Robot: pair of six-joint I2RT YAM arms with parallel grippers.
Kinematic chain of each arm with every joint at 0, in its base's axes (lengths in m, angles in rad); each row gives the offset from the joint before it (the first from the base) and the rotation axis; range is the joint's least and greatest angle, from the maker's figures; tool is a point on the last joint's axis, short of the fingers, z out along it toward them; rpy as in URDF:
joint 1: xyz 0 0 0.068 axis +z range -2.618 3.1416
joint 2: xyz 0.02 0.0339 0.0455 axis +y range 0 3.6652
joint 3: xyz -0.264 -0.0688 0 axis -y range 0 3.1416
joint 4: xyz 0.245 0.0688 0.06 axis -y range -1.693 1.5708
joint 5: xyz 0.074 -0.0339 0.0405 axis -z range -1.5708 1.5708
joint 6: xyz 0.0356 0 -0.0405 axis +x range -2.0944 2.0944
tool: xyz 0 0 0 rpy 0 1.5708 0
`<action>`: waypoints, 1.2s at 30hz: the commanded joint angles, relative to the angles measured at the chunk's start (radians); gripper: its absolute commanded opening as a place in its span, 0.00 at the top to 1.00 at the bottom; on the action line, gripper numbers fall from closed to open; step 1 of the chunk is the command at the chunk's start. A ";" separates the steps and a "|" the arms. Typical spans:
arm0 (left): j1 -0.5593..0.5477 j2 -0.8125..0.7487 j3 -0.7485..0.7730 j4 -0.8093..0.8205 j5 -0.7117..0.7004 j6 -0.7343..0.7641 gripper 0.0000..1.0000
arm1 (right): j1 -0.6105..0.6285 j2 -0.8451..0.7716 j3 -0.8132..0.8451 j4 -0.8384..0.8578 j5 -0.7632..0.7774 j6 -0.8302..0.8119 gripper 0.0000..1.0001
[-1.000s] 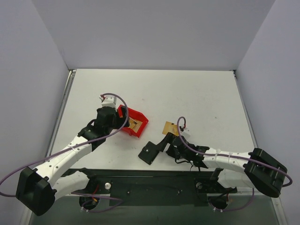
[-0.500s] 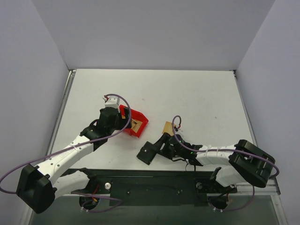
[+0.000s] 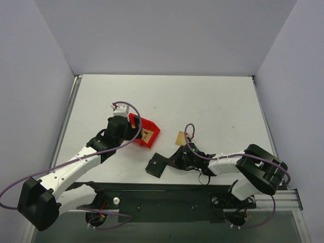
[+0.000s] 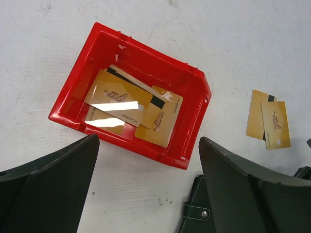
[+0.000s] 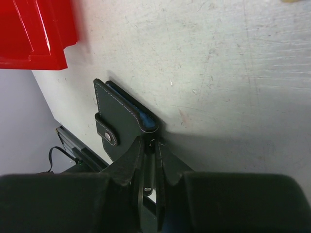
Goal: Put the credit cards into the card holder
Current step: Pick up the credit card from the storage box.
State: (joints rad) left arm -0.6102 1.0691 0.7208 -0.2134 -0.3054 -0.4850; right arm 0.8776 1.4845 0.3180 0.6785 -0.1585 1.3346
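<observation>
1. The card holder point(image 5: 119, 119) lies flat on the table point(image 5: 218, 73), folded nearly closed. A sliver of blue lining shows along the edge nearest my right fingertips, and its studded tab sits just left of them.
2. My right gripper point(image 5: 147, 141) is pinched almost together, tips touching that near edge. I cannot tell whether they nip a single leaf or only press against it.
3. I judge the holder light, soft and floppy at its fold, likely to slide on the table when pushed. The free edge of one leaf, away from the fold, seems the best place to take hold.
4. Most of the credit cards point(image 4: 119, 99) lie stacked in the red bin point(image 4: 192, 114), under the gap between my left fingers. Two more cards point(image 4: 268, 122) overlap on the table, out past my left gripper's right-hand finger.
5. The cards look thin, stiff and slick, so they would be hard to lift from flat. I would pinch across an edge.
6. My left gripper point(image 4: 148, 162) is spread wide, holding nothing, above the bin.
</observation>
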 commanded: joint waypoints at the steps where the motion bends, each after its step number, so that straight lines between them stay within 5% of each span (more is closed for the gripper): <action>1: -0.008 -0.006 0.031 0.051 0.011 0.016 0.05 | -0.005 0.057 -0.005 -0.172 0.014 -0.061 1.00; 12: -0.005 -0.072 -0.030 0.198 0.195 0.017 0.03 | -0.025 -0.280 0.044 -0.399 0.215 -0.300 1.00; 19: 0.010 -0.047 0.045 0.252 0.305 0.025 0.03 | -0.155 -0.404 0.085 -0.398 0.027 -0.495 1.00; 26: 0.099 -0.032 0.007 0.436 0.580 -0.076 0.03 | -0.226 -0.535 0.122 -0.396 -0.074 -0.607 1.00; 36: 0.119 -0.035 -0.075 0.640 0.744 -0.147 0.03 | -0.472 -0.486 0.099 0.027 -0.541 -0.332 1.00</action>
State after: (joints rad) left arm -0.4927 1.0401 0.6518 0.2886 0.3435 -0.5957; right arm 0.4641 0.9619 0.4038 0.4171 -0.4736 0.8585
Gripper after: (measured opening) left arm 0.972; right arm 0.050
